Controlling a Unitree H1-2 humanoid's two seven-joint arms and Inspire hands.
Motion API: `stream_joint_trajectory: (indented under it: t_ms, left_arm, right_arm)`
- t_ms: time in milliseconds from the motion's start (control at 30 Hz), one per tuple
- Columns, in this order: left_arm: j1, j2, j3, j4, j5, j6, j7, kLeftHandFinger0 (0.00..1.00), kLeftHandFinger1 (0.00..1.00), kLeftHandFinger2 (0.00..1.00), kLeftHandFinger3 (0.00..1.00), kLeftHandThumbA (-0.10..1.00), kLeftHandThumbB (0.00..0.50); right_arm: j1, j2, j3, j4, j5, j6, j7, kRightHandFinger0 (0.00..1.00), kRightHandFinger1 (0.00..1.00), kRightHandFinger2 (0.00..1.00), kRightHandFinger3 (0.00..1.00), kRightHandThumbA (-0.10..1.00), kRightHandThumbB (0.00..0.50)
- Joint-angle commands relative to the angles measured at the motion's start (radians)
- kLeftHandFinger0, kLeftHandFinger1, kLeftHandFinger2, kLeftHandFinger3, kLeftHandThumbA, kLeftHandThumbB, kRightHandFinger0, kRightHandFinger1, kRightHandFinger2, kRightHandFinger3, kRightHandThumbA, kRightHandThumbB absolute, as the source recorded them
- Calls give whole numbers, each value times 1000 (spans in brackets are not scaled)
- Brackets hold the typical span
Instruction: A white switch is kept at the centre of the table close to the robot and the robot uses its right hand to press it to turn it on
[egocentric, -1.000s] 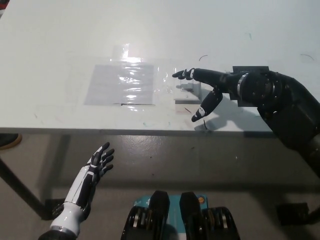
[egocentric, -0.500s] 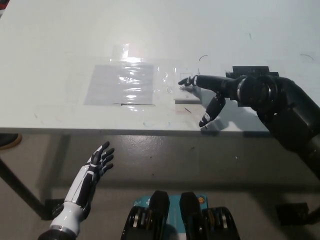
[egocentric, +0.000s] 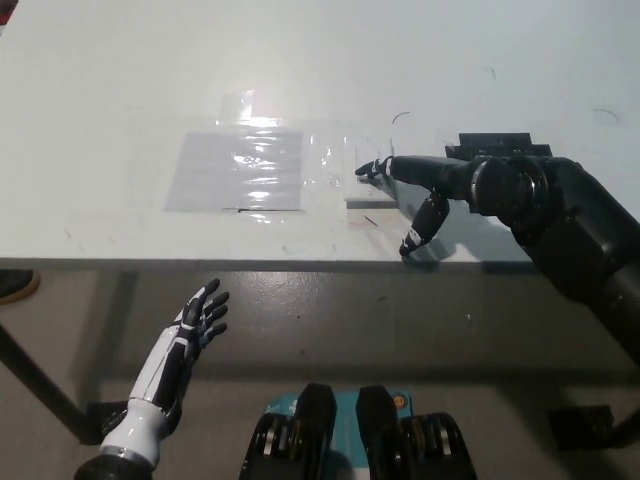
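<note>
Head view, right hand (egocentric: 425, 190) lowered onto switch (egocentric: 368, 190)

The robot's black right hand (egocentric: 418, 190) is slim and glossy, with small pale marks at the fingertips (egocentric: 362, 171) and a light patch on the thumb. It joins a thick round black wrist ringed by a grey band, behind which a bulky, matte black forearm widens toward the picture's edge. The white left hand (egocentric: 198, 317) has dark grey fingers and a white back with black seams, tapering into a smooth white forearm that ends in a dark cuff.
</note>
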Motion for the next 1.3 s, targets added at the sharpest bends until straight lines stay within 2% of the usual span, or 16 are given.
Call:
stream_joint_trajectory:
  t_ms: [0,300,500,567,700,733,767,800,900,1100,1167,1267]
  left_arm:
    - [-23,16,7,-27,-12,-7,-19,1000,1000,1000,1000,1000,0]
    - [-22,13,2,-40,-7,7,-16,1000,1000,1000,1000,1000,0]
    - [-32,21,0,-35,-8,2,-24,1000,1000,1000,1000,1000,0]
    - [-32,22,-1,-29,-5,-5,-23,1000,1000,1000,1000,1000,0]
    - [-32,23,-4,-23,-6,-7,-25,1000,1000,1000,1000,997,7]
    - [-32,23,-4,-25,-7,-4,-24,1000,1000,1000,1000,996,6]
    - [-34,21,-5,-28,-6,2,-22,1000,1000,1000,1000,992,0]
    - [-33,20,-5,-29,-6,4,-21,1000,1000,1000,1000,991,0]
    - [-35,22,-8,-28,-5,2,-22,1000,1000,1000,1000,1000,0]
    - [-35,26,-14,-22,-4,-9,-28,1000,1000,1000,1000,1000,0]
    - [-35,28,-14,-25,-6,-5,-28,1000,1000,1000,1000,1000,2]
    - [-31,28,-15,-26,-4,-5,-27,1000,1000,1000,1000,1000,18]
  right_arm:
    - [-28,-2,2,7,-38,-3,26,1000,1000,1000,1000,1000,313]
    - [-36,16,25,2,-81,11,38,1000,1000,1000,1000,1000,325]
    - [-44,37,54,17,-112,2,49,1000,1000,1000,1000,1000,306]
    - [-46,44,65,14,-124,11,56,1000,1000,1000,1000,1000,329]
    - [-54,52,77,-4,-133,28,82,1000,1000,1000,1000,1000,315]
    - [-56,53,79,-5,-137,29,84,1000,1000,1000,1000,1000,329]
    - [-67,50,83,-29,-143,32,98,1000,1000,1000,1000,1000,305]
    - [-76,48,86,-42,-147,34,107,1000,1000,1000,1000,1000,301]
    - [-113,52,87,-46,-156,42,123,1000,1000,1000,1000,1000,332]
    - [-143,45,95,-79,-188,59,157,1000,1000,1000,1000,1000,355]
    - [-144,40,91,-98,-195,67,166,1000,1000,1000,1000,1000,353]
    - [-139,12,61,-157,-182,65,176,1000,1000,1000,1000,1000,321]
